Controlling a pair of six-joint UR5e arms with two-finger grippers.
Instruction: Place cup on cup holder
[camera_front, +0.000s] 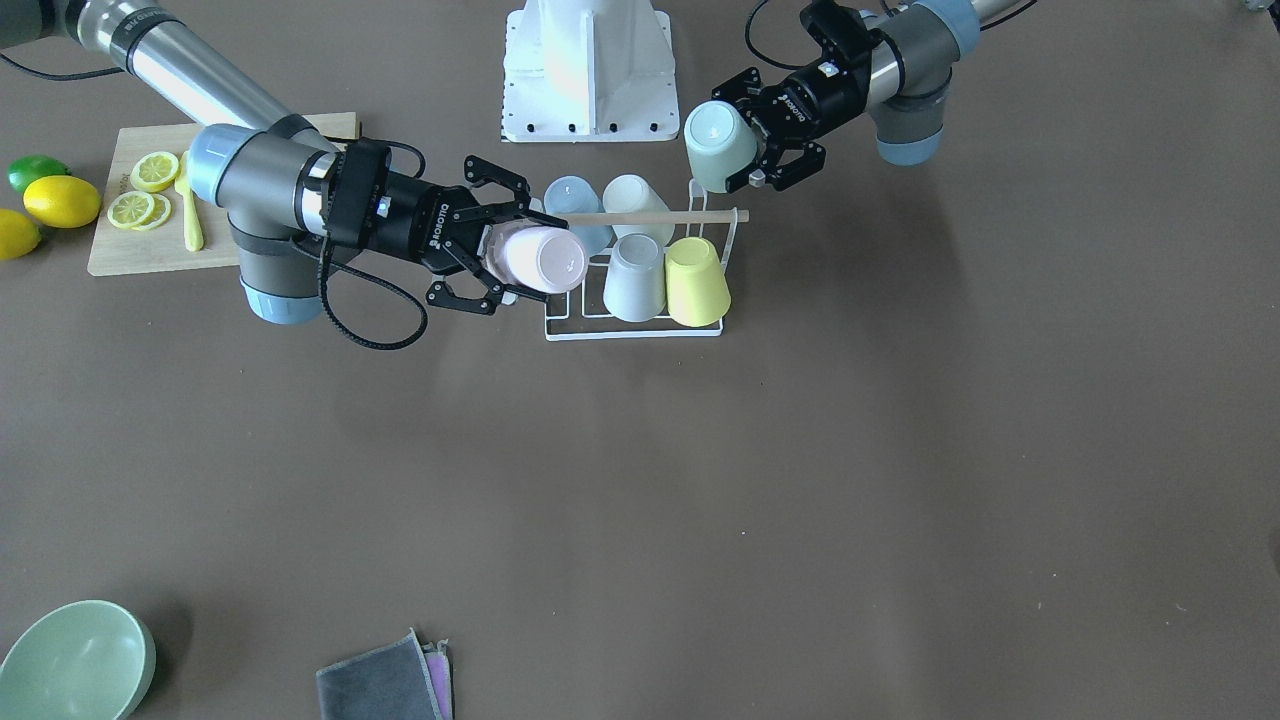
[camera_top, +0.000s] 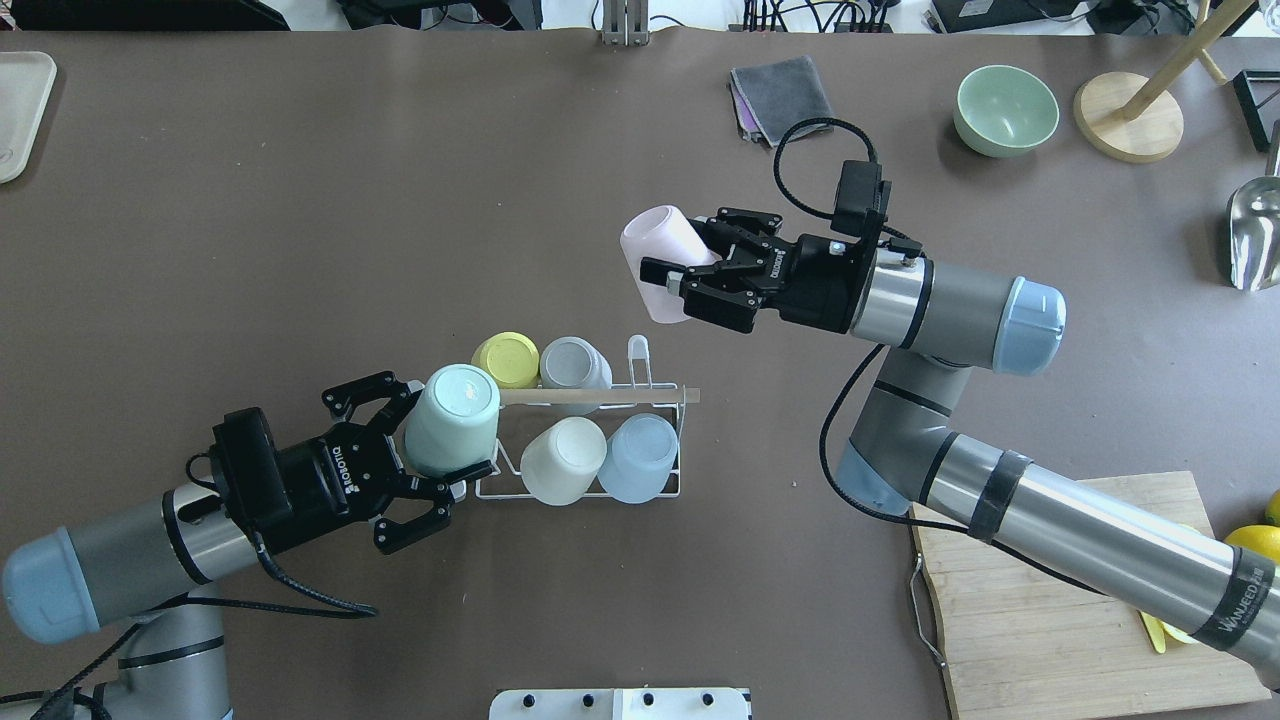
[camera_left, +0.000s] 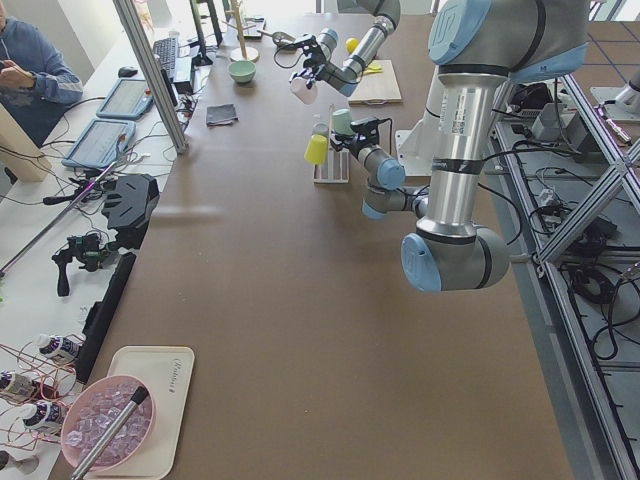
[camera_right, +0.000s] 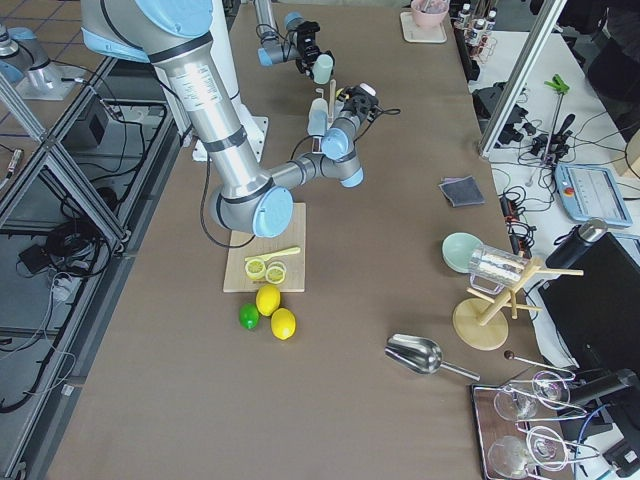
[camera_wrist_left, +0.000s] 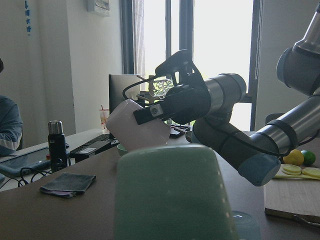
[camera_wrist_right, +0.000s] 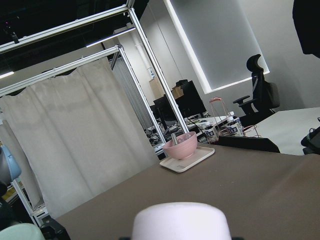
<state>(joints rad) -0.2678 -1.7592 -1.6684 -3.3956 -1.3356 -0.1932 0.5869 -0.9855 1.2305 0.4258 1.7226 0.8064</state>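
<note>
Starting on the robot's side of the cup holder (camera_top: 575, 496): what's the left gripper (camera_top: 445, 432) doing?

Pinching the green cup (camera_top: 452, 418), base up and tilted, just beside the holder's left end, at the near row's free spot.

And beyond the holder?

The right gripper (camera_top: 688, 248) clamps the pink cup (camera_top: 650, 240), lying nearly sideways, raised past the far row's 1 bare prong (camera_top: 638, 350). 4 other cups (camera_top: 563, 460) sit racked. The left looks nearer to seating.

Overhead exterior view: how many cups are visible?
6. On the cup holder: yellow cup, grey cup, cream cup, blue cup. Left gripper holds the green cup by the holder; right gripper holds the pink cup, farther off.
</note>
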